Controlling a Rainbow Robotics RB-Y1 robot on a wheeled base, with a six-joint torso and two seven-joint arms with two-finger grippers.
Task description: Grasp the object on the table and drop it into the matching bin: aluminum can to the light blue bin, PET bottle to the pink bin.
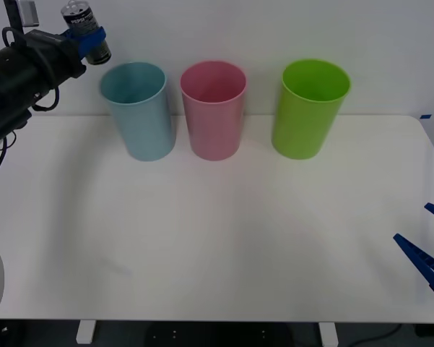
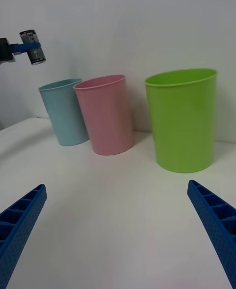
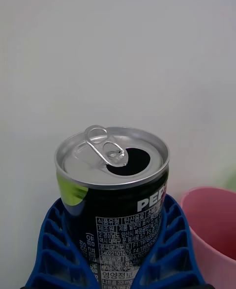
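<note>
Pinching the aluminum can (image 1: pixel 87 32) aloft, left jaws hover beside the light blue bin (image 1: pixel 139 110) — right jaws spread, well above the table (image 1: pixel 217 238).

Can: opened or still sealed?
Opened. The aluminum can, held in the left gripper, shows a dark mouth hole beside its raised pull-tab.

Illumination is bright, even and diffuse, apparently from overhead. The table (image 1: pixel 217 238) carries only faint, soft-edged shadows, lying at the bases of the three bins and across the table's left part, under the left arm. A pale sheen runs along the table toward 9 o'clock in the right wrist view. The aluminum can (image 3: pixel 114 195) shows soft highlights on its lid. In the front view the can is slightly blurred.
</note>
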